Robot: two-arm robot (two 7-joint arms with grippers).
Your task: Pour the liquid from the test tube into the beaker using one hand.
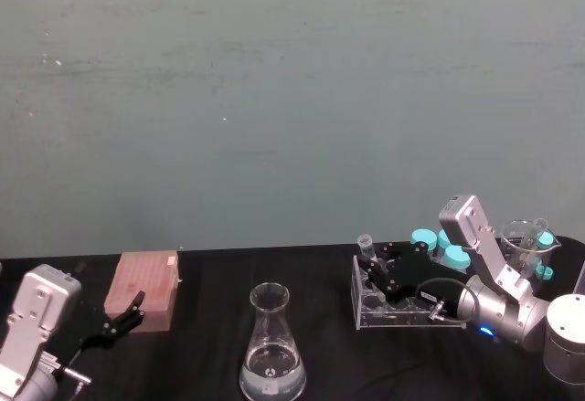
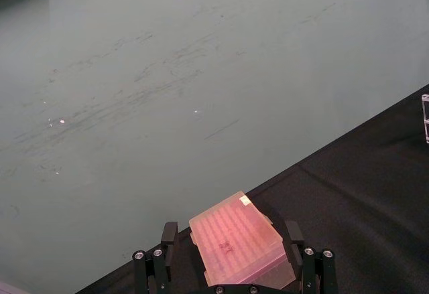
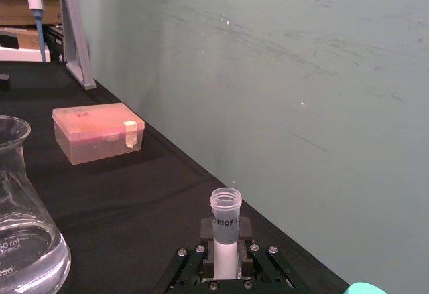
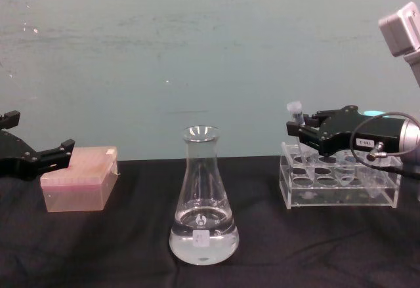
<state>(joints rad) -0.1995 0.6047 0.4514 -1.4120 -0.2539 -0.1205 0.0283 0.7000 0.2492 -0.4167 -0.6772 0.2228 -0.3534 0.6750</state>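
The beaker point(image 1: 271, 346) is a tall clear conical flask point(image 4: 203, 203) standing at the table's front centre, with clear liquid point(image 4: 203, 243) pooled in its base. To its right, my right gripper point(image 4: 298, 129) is shut on the test tube point(image 4: 295, 114), a slim clear tube held upright at the left end of the clear rack point(image 4: 338, 186). In the right wrist view the test tube point(image 3: 226, 230) stands pinched between the black fingers point(image 3: 245, 230), its rim open. Liquid inside the tube cannot be made out. My left gripper point(image 1: 123, 314) is parked open at the far left.
A pink lidded box point(image 4: 79, 186) lies at the left, just ahead of the open left gripper point(image 2: 231, 237). Teal-capped tubes point(image 1: 439, 241) and a small spouted glass vessel point(image 1: 526, 241) stand behind the rack. A green wall runs along the table's far edge.
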